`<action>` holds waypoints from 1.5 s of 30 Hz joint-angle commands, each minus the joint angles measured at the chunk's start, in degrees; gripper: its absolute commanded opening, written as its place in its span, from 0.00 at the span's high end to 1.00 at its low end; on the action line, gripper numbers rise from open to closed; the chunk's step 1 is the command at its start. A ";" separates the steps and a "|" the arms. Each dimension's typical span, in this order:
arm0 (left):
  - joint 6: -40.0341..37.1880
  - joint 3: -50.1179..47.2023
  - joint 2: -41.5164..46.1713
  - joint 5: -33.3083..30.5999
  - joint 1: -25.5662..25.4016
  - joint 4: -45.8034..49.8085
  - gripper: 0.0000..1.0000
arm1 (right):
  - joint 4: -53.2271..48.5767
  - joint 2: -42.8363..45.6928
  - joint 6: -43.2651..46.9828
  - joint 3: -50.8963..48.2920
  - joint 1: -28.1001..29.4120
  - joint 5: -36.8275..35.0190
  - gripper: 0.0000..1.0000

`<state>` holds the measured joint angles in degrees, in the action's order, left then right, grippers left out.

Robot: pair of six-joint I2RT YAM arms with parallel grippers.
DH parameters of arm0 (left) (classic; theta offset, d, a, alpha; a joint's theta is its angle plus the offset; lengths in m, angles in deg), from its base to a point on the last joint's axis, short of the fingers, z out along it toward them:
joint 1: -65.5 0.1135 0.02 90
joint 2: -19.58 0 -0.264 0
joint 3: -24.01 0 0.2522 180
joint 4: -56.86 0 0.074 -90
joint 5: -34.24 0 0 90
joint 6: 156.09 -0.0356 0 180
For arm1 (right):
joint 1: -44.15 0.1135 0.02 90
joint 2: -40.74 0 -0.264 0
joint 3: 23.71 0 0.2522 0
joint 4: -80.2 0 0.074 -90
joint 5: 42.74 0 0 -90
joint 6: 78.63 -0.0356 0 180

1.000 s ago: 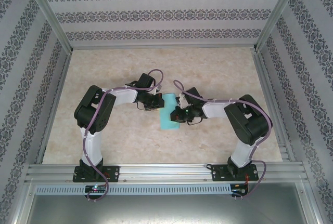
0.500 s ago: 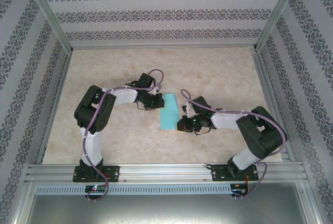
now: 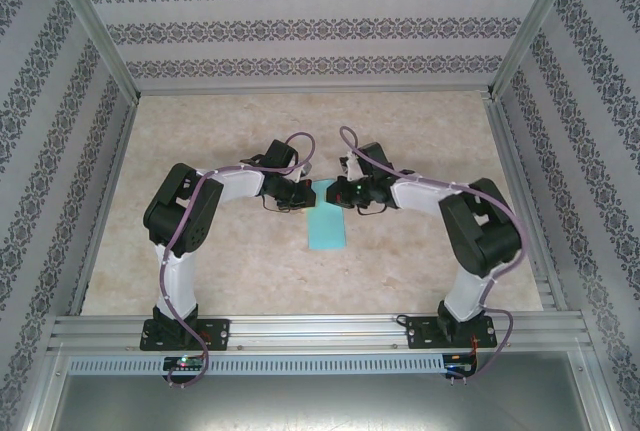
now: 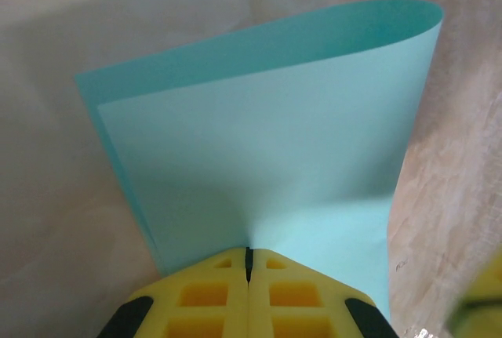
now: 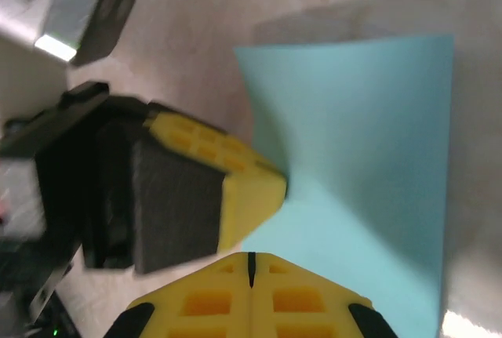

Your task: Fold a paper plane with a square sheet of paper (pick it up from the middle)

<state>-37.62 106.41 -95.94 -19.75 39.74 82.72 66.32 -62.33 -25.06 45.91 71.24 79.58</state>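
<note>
Left wrist — curled teal paper (image 4: 267,158)

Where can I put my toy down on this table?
The table is bare from the back wall to the arms, and between the square sheet of paper and the front rail. The middle is crowded: the left gripper and right gripper meet at the sheet.

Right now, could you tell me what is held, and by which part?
The left claw pinches the folded teal sheet at one edge; for the right claw, it cannot be told.
</note>
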 commanded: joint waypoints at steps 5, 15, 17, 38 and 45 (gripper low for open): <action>-1.48 -3.34 -5.74 -8.62 0.71 8.47 1.00 | 5.69 -7.90 -3.42 2.72 -1.02 -0.79 1.00; -1.72 -4.61 -5.79 -11.30 0.71 10.49 1.00 | 5.75 -9.70 -4.35 0.41 -6.73 -9.57 1.00; -1.66 -4.90 -5.76 -11.34 0.71 10.41 1.00 | 5.76 -9.08 -4.43 0.05 -8.12 -10.94 1.00; -1.31 -5.71 -5.41 -11.39 0.67 9.88 1.00 | 7.17 -11.60 -5.15 6.08 -4.08 -5.69 1.00; -1.61 -6.90 -4.65 -12.10 0.79 9.96 1.00 | 6.63 -13.11 -7.81 5.66 -9.33 -11.73 1.00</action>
<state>-37.62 104.58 -95.40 -19.99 39.74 81.10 74.21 -73.87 -31.48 51.13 66.15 75.75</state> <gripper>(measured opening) 0.066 0.052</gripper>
